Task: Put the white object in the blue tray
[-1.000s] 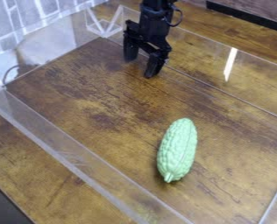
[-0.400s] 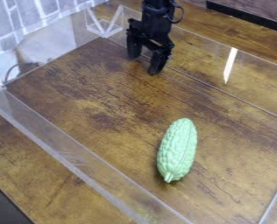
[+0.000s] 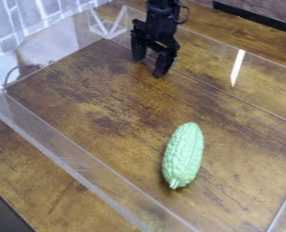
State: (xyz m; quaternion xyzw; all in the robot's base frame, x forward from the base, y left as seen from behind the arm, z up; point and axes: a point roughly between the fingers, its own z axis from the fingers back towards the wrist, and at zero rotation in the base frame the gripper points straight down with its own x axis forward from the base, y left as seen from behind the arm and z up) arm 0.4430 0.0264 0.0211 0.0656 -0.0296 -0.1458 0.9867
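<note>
Arm pose: we see the black arm (image 3: 165,13) come in from the top edge, its gripper (image 3: 150,60) pointing straight down, low over the far part of the wooden tabletop (image 3: 97,109).
Gripper: we see its jaws spread apart with nothing between them.
Green gourd (image 3: 183,154): lying near the front right, well apart from the gripper.
Hard to make out: we cannot pick out a white object or blue tray; the arm's upper part is cut off.

Open gripper (image 3: 152,62), green gourd (image 3: 183,155)
</note>
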